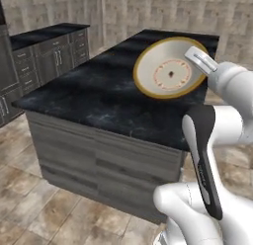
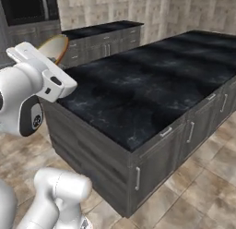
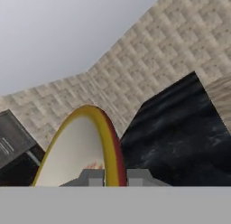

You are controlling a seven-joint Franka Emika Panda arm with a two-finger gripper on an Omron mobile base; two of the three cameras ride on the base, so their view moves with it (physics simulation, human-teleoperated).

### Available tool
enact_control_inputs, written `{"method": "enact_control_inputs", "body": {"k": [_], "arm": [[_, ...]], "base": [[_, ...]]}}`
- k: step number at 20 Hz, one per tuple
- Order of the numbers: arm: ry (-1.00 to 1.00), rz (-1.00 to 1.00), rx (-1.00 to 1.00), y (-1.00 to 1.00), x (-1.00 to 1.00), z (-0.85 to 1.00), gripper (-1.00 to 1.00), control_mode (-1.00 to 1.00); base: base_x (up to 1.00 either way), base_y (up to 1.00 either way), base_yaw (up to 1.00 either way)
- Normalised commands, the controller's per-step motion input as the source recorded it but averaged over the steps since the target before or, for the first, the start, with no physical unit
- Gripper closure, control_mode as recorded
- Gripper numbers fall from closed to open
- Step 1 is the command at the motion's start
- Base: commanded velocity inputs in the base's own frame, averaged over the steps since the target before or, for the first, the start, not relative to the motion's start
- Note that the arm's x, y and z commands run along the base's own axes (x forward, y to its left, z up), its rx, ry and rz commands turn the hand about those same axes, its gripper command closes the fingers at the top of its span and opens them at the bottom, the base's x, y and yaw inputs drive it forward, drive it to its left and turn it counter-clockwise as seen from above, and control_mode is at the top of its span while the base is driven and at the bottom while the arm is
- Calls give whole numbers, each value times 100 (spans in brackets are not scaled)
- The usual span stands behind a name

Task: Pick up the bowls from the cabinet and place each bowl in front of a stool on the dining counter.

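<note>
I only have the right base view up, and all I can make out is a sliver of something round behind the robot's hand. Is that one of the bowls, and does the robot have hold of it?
Observer: Yes, it's the shallow cream bowl with the gold-orange rim; the gripper is shut on its rim.
Operator: Is it level?
Observer: No, it's tipped up on edge, its inside facing the left base camera.
Operator: Where is it relative to the dining counter?
Observer: In the air, in front of the dining counter in the left base view, not resting on it.
</note>
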Motion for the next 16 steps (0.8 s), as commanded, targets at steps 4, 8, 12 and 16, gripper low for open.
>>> {"method": "enact_control_inputs", "body": {"k": [4, 8, 12, 16], "arm": [[0, 0, 0, 0, 0, 0, 100, 100], [0, 0, 0, 0, 0, 0, 100, 100], [0, 0, 0, 0, 0, 0, 100, 100], [0, 0, 0, 0, 0, 0, 100, 100]], "base": [[-1, -57, -37], [-1, -77, -36], [-3, -93, -34], [-2, -96, -34]]}}
